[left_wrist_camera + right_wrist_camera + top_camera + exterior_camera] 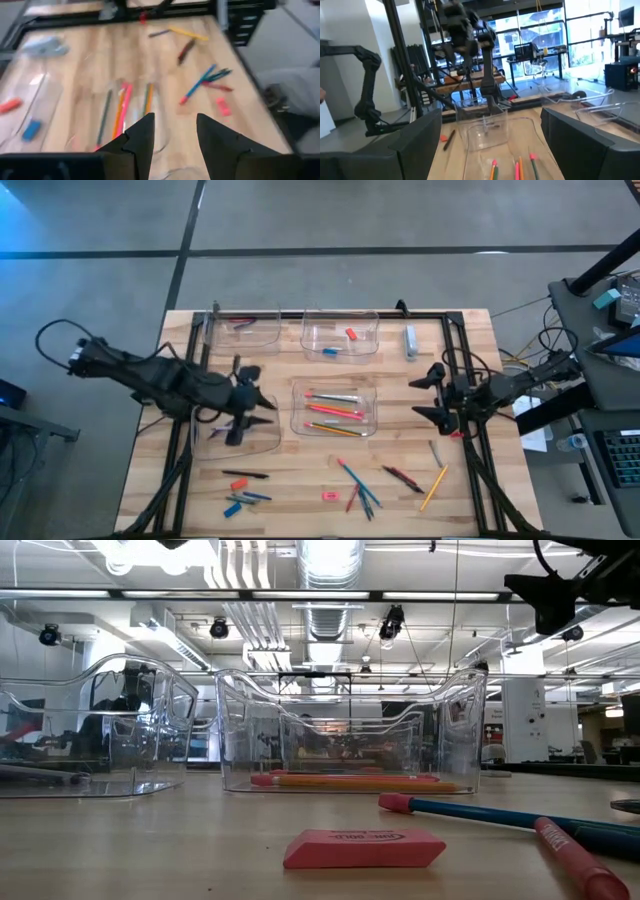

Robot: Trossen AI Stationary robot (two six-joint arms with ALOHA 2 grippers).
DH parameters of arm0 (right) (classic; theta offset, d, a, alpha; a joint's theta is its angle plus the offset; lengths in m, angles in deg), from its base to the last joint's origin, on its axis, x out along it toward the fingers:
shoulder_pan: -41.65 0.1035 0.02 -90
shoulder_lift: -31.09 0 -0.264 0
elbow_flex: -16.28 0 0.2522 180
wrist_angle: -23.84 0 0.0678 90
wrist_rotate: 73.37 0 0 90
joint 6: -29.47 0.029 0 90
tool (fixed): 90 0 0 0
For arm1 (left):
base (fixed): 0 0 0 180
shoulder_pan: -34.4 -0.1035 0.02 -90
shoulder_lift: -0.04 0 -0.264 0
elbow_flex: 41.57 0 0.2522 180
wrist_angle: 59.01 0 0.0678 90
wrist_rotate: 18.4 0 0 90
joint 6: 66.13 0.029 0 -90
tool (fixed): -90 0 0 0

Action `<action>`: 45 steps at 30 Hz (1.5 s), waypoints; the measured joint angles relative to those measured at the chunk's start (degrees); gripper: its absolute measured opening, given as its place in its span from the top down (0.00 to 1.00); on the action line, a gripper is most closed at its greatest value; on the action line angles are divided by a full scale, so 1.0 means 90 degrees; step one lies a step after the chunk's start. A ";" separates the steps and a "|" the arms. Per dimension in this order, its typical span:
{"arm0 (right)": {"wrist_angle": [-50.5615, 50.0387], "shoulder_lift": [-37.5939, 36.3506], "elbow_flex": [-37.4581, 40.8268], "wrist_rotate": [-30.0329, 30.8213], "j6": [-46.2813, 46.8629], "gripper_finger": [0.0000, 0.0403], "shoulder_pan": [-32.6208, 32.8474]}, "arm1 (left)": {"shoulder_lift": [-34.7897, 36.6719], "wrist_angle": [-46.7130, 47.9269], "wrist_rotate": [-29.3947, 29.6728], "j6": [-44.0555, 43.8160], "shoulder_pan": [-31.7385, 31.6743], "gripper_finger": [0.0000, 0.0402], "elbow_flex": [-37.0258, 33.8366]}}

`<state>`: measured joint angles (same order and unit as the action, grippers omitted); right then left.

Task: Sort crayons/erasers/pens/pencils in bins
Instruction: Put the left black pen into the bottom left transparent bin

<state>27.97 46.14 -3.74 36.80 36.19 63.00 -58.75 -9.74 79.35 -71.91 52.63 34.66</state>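
Left hand (262, 404) hovers among four bins (340, 333).

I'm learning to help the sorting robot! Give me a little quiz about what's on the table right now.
1. True or false: the middle bin with the pencils also holds an eraser.
2. How many erasers lie in the back middle bin? A) one B) two C) four
3. Fill in: the loose pink eraser lies on the bare ____, not in a bin.

Key:
1. False, it holds only pencils.
2. B, a red eraser and a blue eraser.
3. table.
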 joint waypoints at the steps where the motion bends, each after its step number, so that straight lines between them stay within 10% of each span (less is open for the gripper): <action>1: -0.0007 0.0009 0.0012 -0.0001 0.0029 0.19 0.0002 | -0.0228 0.0246 0.0001 -0.0036 0.0153 0.67 0.0315; 14: -0.0017 0.0126 0.0077 -0.0001 0.0222 0.19 0.0002 | -0.2998 0.3107 0.0012 -0.1624 0.1890 0.67 0.2777; 36: -0.0002 0.0808 0.0077 0.0079 0.0886 0.19 0.0002 | -0.4598 0.2638 -0.0037 -0.2992 0.3130 0.67 0.2733; 45: 0.0077 0.0974 0.0078 0.0087 0.1040 0.19 0.0002 | -0.4394 0.1762 -0.0346 -0.3500 0.3192 0.67 0.1513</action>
<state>28.66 54.90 -3.04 37.59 45.55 63.02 -98.29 6.12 76.23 -103.40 81.36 48.27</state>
